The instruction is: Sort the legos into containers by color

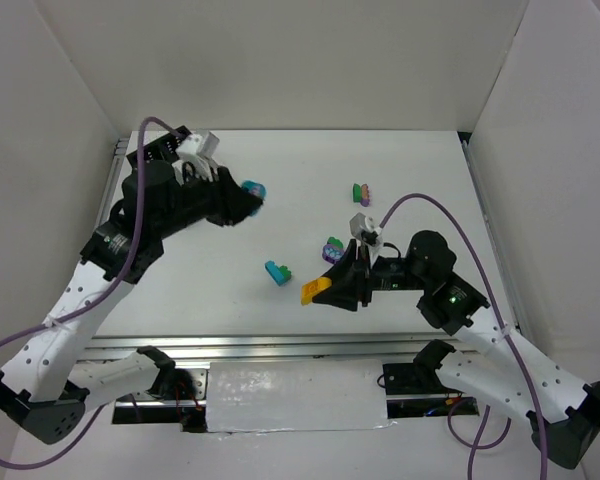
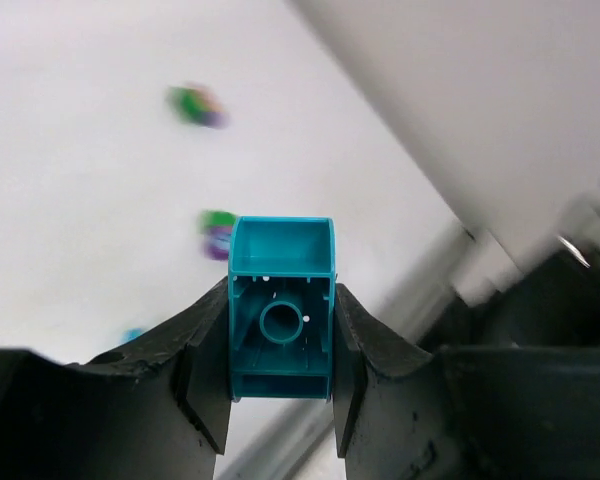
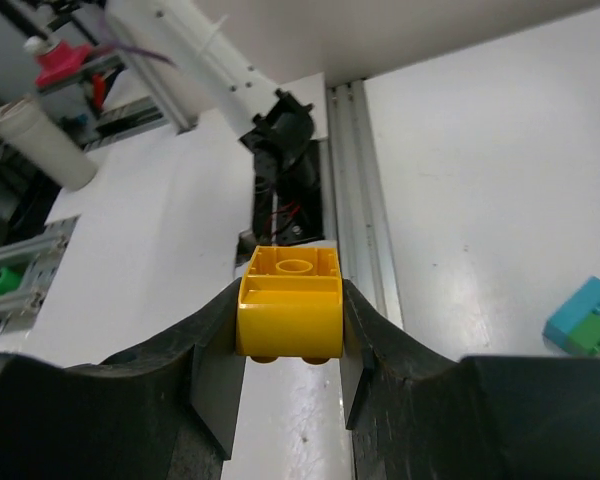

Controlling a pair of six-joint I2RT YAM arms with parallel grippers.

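- At the left rear of the bench (image 1: 430,180), we note the left pincer (image 2: 280,345) closed on a teal brick (image 2: 280,245), one finger pressed flat on each side wall.
- Left wrist view: the brick's hollow underside, with its round centre tube, faces the camera; the studs are turned away and hidden. Its longer side runs outward past the fingertips.
- Top view: this brick sits at the very tip of the pincer and points to the right, raised above the surface.
- Near the front rail, the right pincer (image 3: 290,330) is closed on a yellow brick (image 3: 290,290), clamped by its two side walls.
- Right wrist view: the yellow brick's open face with a ring points outward, away from the wrist; two rounded studs show at the edge nearest the camera.
- Top view: the yellow brick juts from the pincer tip toward the lower left, in line with the fingers.
- Loose on the bench: a teal-and-green piece (image 1: 277,271) mid-bench, a purple-and-green cluster (image 1: 333,246) just beside the right wrist, a green-and-purple pair (image 1: 361,193) farther back.
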